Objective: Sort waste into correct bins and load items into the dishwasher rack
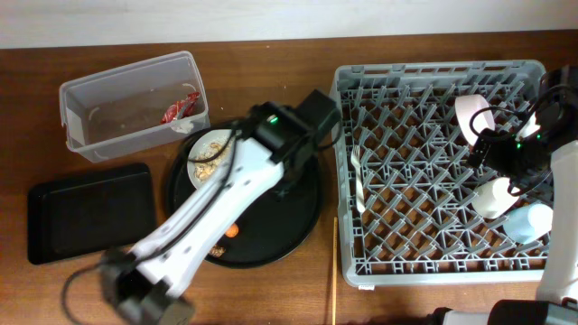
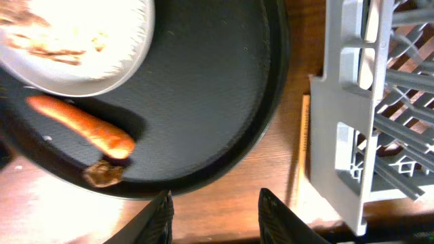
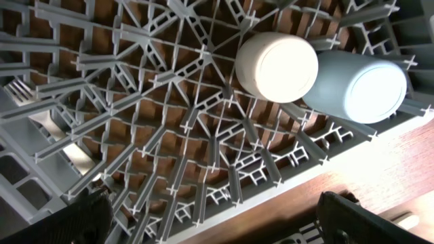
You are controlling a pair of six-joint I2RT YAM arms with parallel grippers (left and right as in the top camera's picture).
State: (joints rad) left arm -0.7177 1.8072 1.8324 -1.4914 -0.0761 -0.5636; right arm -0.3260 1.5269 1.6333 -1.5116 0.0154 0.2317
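1. Left tool [image 2: 218, 215]: fingers apart, nothing held, over the right half of the large round black tray [image 2: 203, 88], mid-tabletop.
2. Orange carrot [image 2: 81, 125] and small brown morsel [image 2: 103, 174] lie just beside each other on that tray. The round white plate [image 2: 102, 61] carrying beige rice-like scraps [image 2: 47, 37] is near.
3. Red crinkled wrapper [image 1: 181, 108] lies inside the clear plastic rectangular tub [image 1: 126, 70], far-left corner.
4. Right tool [image 3: 217, 224]: fingers spread wide, empty, above the large square grey plastic rack [image 3: 135, 122] at the right edge. Small white cup [image 3: 277, 66] and small blue cup [image 3: 359, 85] touch inside it.
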